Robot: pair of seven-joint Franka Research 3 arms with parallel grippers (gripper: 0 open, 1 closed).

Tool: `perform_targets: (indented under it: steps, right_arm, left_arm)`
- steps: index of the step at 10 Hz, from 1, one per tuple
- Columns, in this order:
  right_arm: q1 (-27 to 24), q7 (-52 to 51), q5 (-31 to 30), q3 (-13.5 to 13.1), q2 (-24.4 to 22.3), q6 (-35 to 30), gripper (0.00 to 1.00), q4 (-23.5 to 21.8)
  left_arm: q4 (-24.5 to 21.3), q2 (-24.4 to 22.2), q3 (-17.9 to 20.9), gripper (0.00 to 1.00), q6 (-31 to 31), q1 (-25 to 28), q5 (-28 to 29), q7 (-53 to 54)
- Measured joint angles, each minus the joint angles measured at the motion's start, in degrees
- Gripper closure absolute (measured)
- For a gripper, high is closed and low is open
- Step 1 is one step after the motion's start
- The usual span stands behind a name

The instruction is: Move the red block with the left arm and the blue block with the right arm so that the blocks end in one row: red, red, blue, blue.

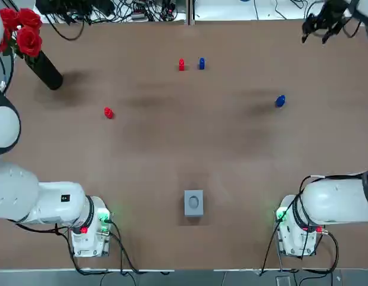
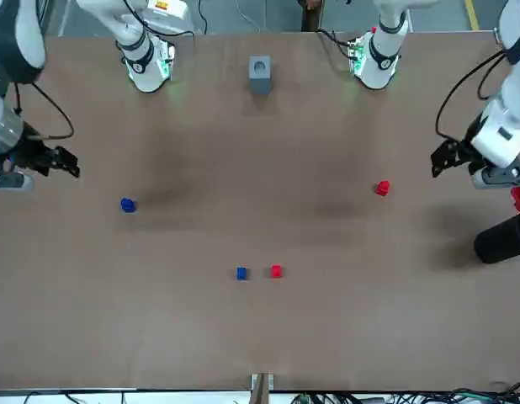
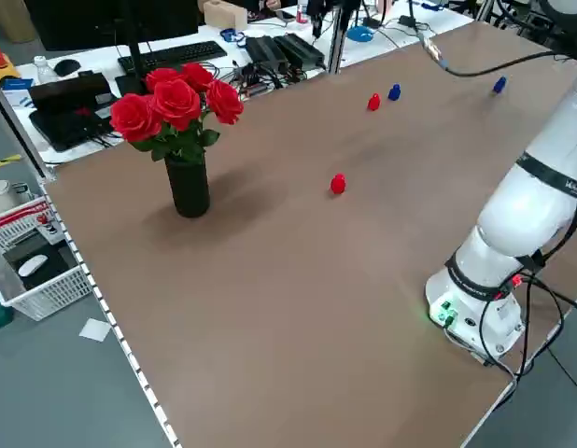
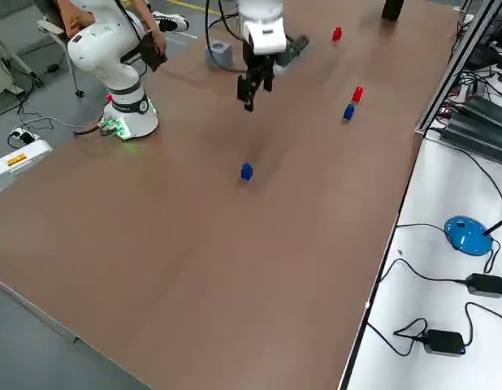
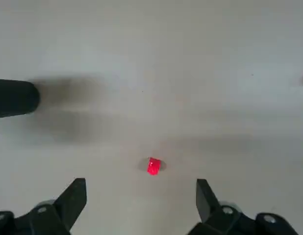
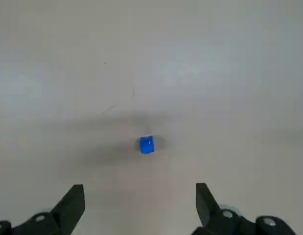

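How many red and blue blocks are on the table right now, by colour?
Red: 2, the loose red block and the centre red block
Blue: 2, the loose blue block and the centre blue block
Total: 4

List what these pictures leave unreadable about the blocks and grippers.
Left gripper: top view, lost at the left edge behind its own arm's white links.
Loose red block and loose blue block: front, top and side views, too small to read shape or facing.
Grey object: top and front views, too small to identify.
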Motion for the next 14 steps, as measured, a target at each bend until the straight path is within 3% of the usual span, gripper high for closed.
perform_targets:
  steps: [3,6,9,11,14]
  right_arm:
    - [0.1,0.0,0.0,0.0,1.1,19.0,0.00,-13.9]
    - [0.4,0.0,0.0,0.1,7.2,31.4,0.04,-20.0]
    - [2.0,0.0,0.0,0.3,13.8,41.6,0.14,-22.3]
    - [2.3,-0.1,0.0,0.3,16.0,43.6,0.24,-22.4]
    - [2.3,-0.3,0.0,0.3,16.2,43.7,0.29,-23.2]
  left_arm:
    - [-17.2,-3.0,0.0,0.01,15.4,-0.2,0.0,0.1]
    - [-28.8,-2.7,0.0,0.03,26.6,-1.1,0.0,0.7]
    - [-32.4,2.5,0.0,0.06,33.1,-1.0,0.0,3.6]
    - [-34.8,6.4,0.8,0.07,38.3,-0.9,0.0,6.2]
    - [-38.3,8.8,2.2,0.15,41.8,-0.7,0.0,8.5]
